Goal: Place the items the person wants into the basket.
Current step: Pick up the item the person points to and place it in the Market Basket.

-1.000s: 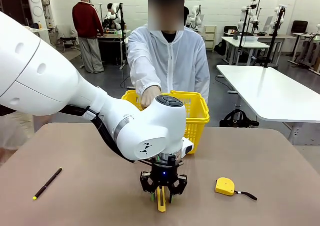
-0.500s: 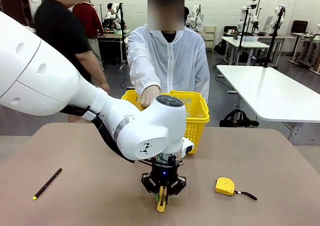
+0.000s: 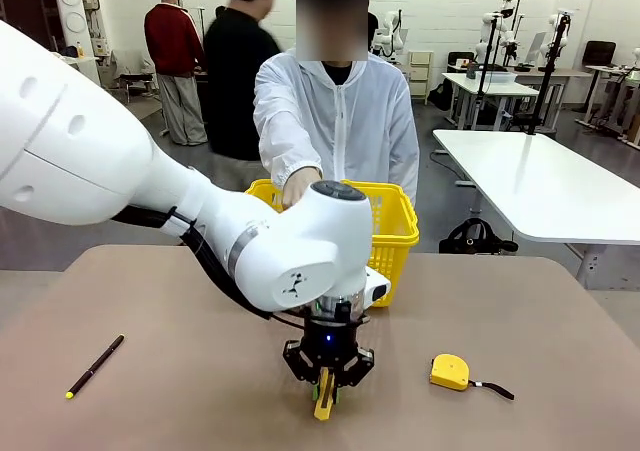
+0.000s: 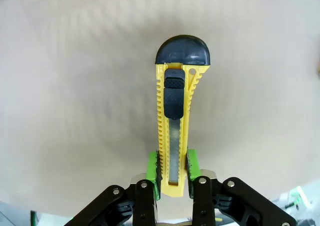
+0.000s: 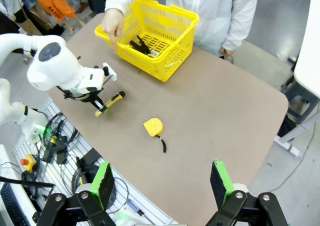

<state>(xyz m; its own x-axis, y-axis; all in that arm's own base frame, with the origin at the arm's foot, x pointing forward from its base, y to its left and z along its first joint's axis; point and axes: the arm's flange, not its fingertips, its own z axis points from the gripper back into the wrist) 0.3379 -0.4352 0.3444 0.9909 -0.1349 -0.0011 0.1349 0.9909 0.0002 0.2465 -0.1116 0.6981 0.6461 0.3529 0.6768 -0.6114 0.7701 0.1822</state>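
At 6 o'clock from the basket (image 3: 395, 233), above the bare table (image 3: 150, 301) in the front view: left gripper (image 3: 323, 386) pointing down, clamped on the slim yellow-and-black utility knife (image 3: 322, 403). Hangs below the fingers; contact with the tabletop not discernible.

Left wrist view: resolves the grip. Green pads (image 4: 154, 168) pressed on both long edges of the utility knife (image 4: 175, 116) at its yellow end, black slider toward the camera, rounded black cap farthest from the left gripper (image 4: 173, 161). Tabletop behind blurred.

Right wrist view, from high above: right gripper (image 5: 162, 178) with fingers spread wide, nothing between them. Adds the interior of the basket (image 5: 170, 55), with dark items on its floor too small to identify, and the person's hand (image 5: 114, 23) at the rim, one finger pointing down.

Surroundings, front view: yellow tape measure (image 3: 449, 372) at 3 o'clock from the left gripper, apart from it; thin black pen (image 3: 95, 366) at 9 o'clock, well apart. Left arm's white joint (image 3: 300, 256) in front of the basket, covering part of its near wall and bordering the person's hand (image 3: 298, 189).
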